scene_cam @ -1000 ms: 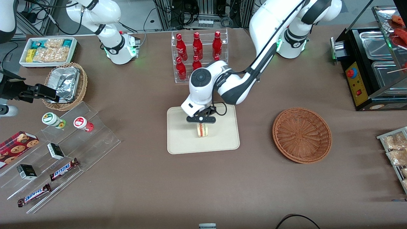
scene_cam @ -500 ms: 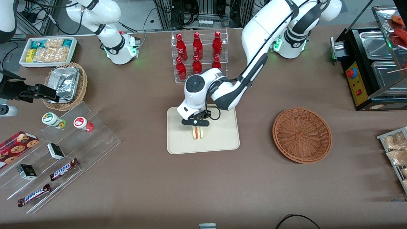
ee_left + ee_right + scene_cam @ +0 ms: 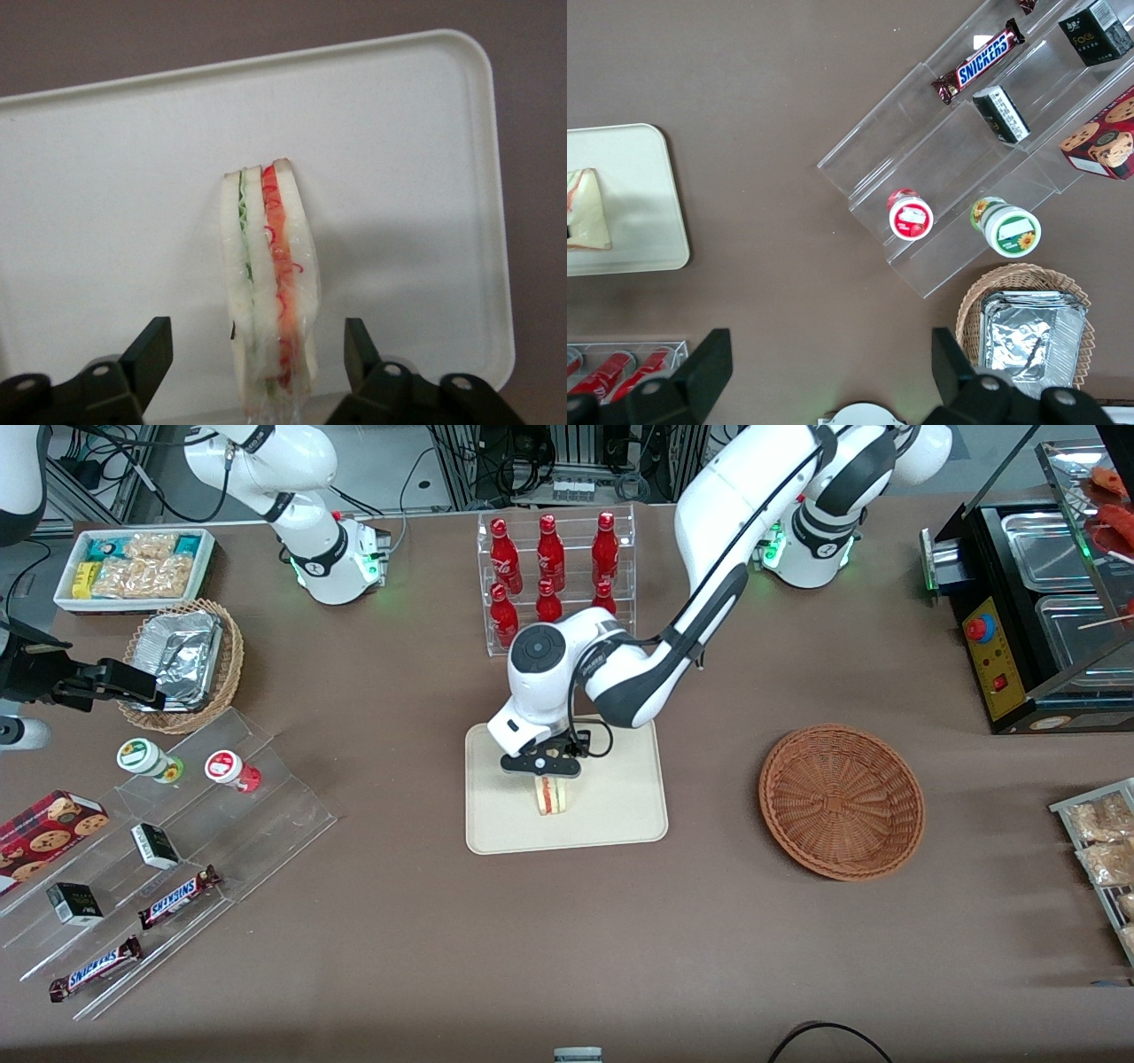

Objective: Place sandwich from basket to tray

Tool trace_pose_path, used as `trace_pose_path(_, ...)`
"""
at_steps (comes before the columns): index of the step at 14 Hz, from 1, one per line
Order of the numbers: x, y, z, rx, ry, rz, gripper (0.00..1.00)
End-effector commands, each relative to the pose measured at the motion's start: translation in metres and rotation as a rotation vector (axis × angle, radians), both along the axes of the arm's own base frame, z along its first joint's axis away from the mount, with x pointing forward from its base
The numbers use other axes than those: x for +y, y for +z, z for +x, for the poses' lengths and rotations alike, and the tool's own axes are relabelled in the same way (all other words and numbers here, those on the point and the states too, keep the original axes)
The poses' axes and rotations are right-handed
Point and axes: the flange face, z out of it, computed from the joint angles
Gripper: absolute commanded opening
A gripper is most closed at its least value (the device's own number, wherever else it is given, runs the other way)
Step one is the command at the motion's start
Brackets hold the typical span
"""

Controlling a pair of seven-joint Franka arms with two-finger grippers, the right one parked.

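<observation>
Since 1 s ago gripper (image 3: 541,766) shifted sideways | fingers (image 3: 151,354) released (apart) beside sandwich (image 3: 552,795) on tray (image 3: 620,815) | placement seems done

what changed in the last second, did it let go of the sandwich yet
The hand carried the sandwich slightly sideways on the tray, toward the parked arm's end. Its fingers now stand open, clear of the bread. The basket and the tray stayed put.
</observation>
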Motion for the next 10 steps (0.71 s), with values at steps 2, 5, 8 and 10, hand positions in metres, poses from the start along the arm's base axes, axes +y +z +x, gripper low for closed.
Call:
trace_pose_path(2, 0.028, 0.102, 0.001, -0.047, 0.08, 0.037, 1.0)
trace_pose_path(5, 0.089, 0.168, 0.02, -0.033, 0.177, 0.104, 1.0)
trace_pose_path(8, 0.153, 0.217, 0.031, -0.005, 0.231, 0.095, 1.0)
trace_pose_path(10, 0.202, 0.238, 0.039, 0.022, 0.192, 0.093, 1.0)
